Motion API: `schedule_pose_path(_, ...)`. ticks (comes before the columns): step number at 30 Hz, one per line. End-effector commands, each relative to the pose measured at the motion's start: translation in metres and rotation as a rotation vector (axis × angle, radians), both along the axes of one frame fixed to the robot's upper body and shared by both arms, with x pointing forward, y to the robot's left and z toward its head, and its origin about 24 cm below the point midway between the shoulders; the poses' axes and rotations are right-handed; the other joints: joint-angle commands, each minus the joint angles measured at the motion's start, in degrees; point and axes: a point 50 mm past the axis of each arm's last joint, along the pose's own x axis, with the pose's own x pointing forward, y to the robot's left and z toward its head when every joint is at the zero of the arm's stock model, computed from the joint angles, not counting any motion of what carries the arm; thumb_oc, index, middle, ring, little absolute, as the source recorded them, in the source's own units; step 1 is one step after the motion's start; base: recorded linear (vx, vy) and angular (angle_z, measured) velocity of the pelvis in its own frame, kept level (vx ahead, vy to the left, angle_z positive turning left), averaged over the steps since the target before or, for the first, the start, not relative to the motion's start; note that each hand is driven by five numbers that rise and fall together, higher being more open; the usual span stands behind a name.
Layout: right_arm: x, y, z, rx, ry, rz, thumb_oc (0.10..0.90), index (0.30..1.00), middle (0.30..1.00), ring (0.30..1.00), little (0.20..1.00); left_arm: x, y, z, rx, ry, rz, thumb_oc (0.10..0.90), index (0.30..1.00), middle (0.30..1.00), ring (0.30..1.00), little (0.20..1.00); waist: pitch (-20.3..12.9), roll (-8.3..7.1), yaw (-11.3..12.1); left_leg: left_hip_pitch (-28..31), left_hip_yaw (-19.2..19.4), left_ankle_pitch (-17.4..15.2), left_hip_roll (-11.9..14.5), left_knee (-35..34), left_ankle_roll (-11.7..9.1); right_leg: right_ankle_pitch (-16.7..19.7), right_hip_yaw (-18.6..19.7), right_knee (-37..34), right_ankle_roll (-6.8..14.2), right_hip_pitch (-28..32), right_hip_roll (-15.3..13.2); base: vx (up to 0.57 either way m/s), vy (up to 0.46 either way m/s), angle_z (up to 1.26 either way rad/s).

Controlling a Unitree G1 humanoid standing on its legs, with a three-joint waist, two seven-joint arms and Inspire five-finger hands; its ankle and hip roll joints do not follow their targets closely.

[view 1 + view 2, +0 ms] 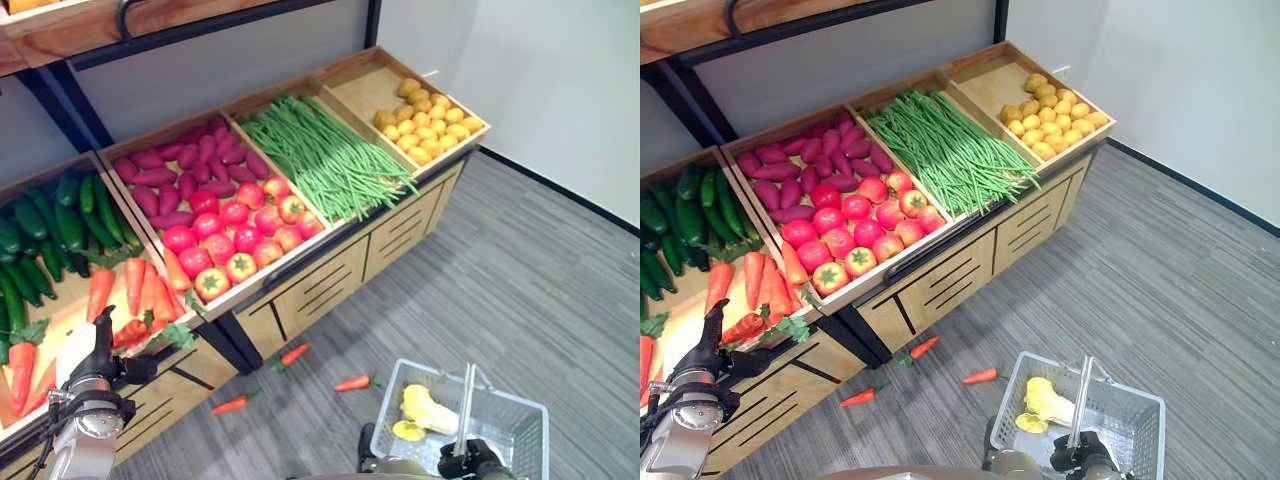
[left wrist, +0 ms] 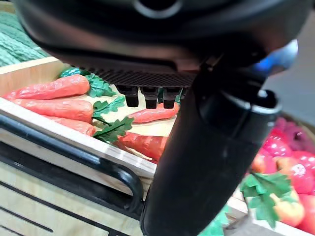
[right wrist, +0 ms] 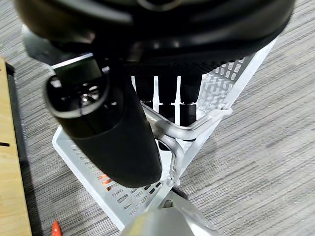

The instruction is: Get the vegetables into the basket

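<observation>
While gripping the grey metal handle (image 3: 189,129) of the pale grey perforated plastic basket (image 1: 520,420), dark right hand (image 1: 468,458) sits low at the near right, fingers curled round the bar in the right wrist view. Basket hangs over grey striped carpet floor (image 1: 520,290), holding a pale yellow leafy vegetable (image 1: 428,408) and a small yellow piece (image 1: 407,431) beside it. Dark left hand (image 1: 98,350) raised at the near left, just at the front edge of the wooden carrot bin (image 1: 60,310); fingers straight and relaxed, spread apart from the thumb, clamped on nothing, hovering above the orange carrots with green tops (image 2: 54,88) in the left wrist view. Three loose orange carrots on the floor (image 1: 292,353) lying in front of the wooden display stand with slotted drawers (image 1: 330,285), apart from each other and short of the basket. Further along the stand: dark green cucumbers (image 1: 60,215) in the left bin, purple-red sweet potatoes (image 1: 175,170) behind red tomatoes (image 1: 235,235), long green beans (image 1: 325,155), small yellow potatoes (image 1: 425,120) in the far right bin.
</observation>
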Motion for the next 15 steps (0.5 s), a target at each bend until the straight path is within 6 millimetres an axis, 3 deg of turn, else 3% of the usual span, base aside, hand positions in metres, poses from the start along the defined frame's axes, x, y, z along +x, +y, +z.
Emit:
schedule_pose_path(1,-0.003,-0.004,0.000,-0.048,0.065,0.126,0.400,0.300,0.300,0.300,0.300,0.024,0.036,0.083,0.317,-0.225,0.039,0.900,1.000,1.000,1.000,1.000,0.7,-1.82,-0.1,-2.3,-2.2,-2.3,-1.2,0.0,1.5,-10.4,1.7,3.9,5.4,5.2,-3.3,0.03,0.007,-0.10)
schedule_pose_path(15,-0.006,0.003,-0.003,-0.036,0.095,0.211,0.400,0.300,0.300,0.300,0.300,0.036,0.065,0.115,0.499,-0.185,0.109,0.900,1.000,1.000,1.000,1.000,1.3,-2.51,-0.2,-3.5,-1.2,-2.3,-1.3,0.0,1.3,-9.3,2.9,2.5,5.8,4.2,-3.0,0.02,0.010,-0.08)
